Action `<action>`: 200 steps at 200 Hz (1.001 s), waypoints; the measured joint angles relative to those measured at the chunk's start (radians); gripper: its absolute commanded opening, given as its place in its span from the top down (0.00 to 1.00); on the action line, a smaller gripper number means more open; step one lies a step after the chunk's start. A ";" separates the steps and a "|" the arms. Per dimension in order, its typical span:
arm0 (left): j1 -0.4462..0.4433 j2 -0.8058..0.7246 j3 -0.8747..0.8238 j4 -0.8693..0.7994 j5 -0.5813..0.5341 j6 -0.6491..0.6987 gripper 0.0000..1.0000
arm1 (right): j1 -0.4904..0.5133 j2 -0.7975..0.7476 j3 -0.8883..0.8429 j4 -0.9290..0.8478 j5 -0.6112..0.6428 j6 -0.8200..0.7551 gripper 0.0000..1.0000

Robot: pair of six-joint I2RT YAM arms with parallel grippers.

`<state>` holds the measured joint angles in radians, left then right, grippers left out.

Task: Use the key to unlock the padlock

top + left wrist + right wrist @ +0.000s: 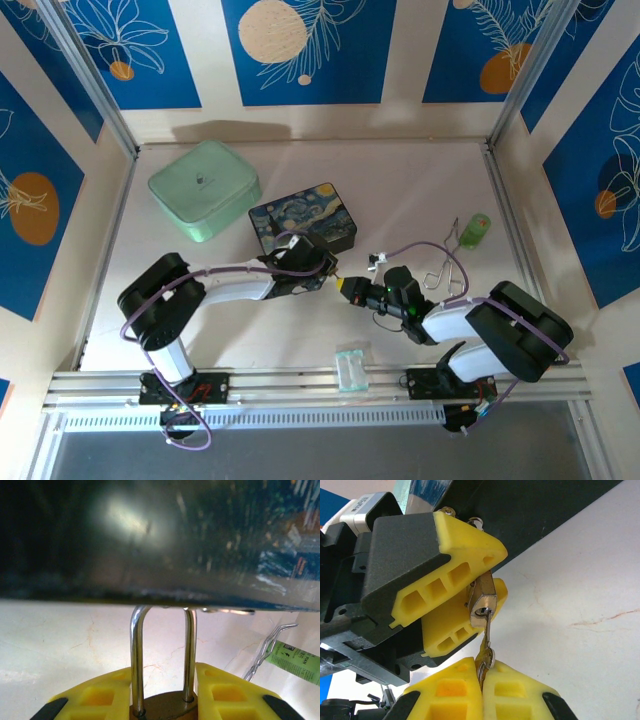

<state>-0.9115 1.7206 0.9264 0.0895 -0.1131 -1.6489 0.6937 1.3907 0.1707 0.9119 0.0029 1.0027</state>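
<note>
As both arms bend inward from the near edge, we see their tips meet over the middle of the table. The right gripper [483, 676] is clenched on the key [487, 641], whose tip sits in the keyhole of the padlock [483, 601]. The left gripper [496, 576] grasps its brass body from both sides. Beyond, the shackle [136, 655] points at the painted tin [150, 540], both legs in the body.

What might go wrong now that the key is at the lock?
The thin key, pinched by the right gripper, could slip or bend when twisted. The padlock might turn between the fingers of the left gripper. Its shackle sits close by the painted tin, which may block it springing open.
</note>
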 measured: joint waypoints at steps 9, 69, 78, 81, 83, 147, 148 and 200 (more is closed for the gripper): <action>0.000 0.002 0.002 -0.001 0.000 0.000 0.78 | 0.000 0.000 0.000 0.000 0.001 0.000 1.00; 0.002 0.007 0.010 -0.007 -0.001 0.000 0.79 | 0.000 -0.006 0.006 -0.009 0.006 0.000 1.00; 0.002 0.009 0.012 -0.007 0.000 0.000 0.78 | 0.000 -0.013 0.006 -0.013 0.011 0.000 1.00; 0.002 0.009 0.013 -0.007 0.000 0.000 0.78 | 0.000 -0.015 0.006 -0.014 0.013 0.000 1.00; 0.002 0.010 0.013 -0.007 0.000 0.000 0.78 | -0.001 -0.016 0.006 -0.016 0.013 0.000 1.00; 0.002 0.011 0.017 -0.007 0.001 0.000 0.80 | -0.007 -0.024 0.009 -0.029 0.016 0.000 1.00; 0.002 0.011 0.017 -0.007 0.001 0.000 0.81 | -0.008 -0.024 0.009 -0.029 0.016 0.000 1.00; 0.002 0.014 0.017 -0.002 0.001 -0.003 0.80 | -0.023 -0.026 0.009 -0.031 0.004 0.001 1.00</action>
<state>-0.9096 1.7351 0.9436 0.0875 -0.1123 -1.6516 0.6712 1.3647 0.1799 0.8814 0.0071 1.0035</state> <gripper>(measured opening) 0.267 0.058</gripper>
